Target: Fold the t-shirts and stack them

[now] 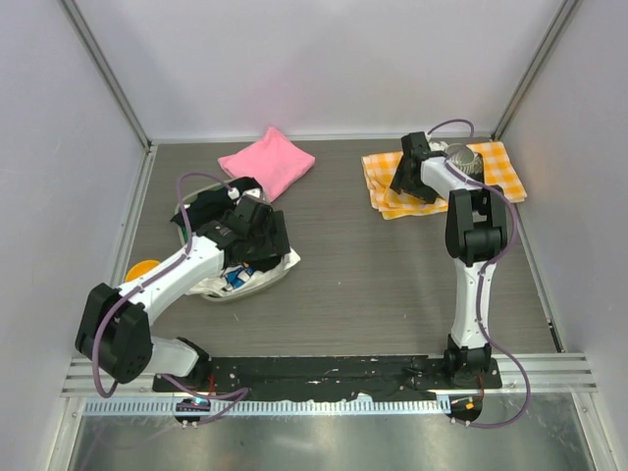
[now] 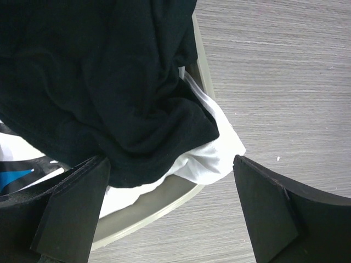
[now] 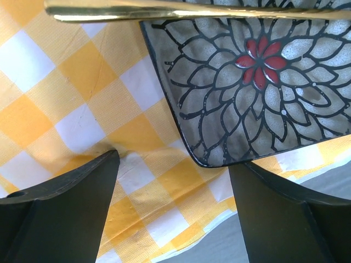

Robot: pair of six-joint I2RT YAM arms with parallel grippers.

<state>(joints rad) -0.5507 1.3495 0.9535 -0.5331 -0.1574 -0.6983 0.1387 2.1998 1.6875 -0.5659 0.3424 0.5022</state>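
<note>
Over the basin (image 2: 137, 219), the left gripper (image 2: 173, 211) hangs spread wide.
Black t-shirt (image 2: 98, 82) lies heaped in the basin, touching one finger (image 2: 77, 203); right gripper (image 3: 173, 208), far right of the basin, gapes too.

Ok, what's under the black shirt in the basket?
A white cloth lies under the black shirt, spilling over the rim of the basket, with a blue patch showing at the left. Anything deeper in the basket is covered by the shirt.
</note>
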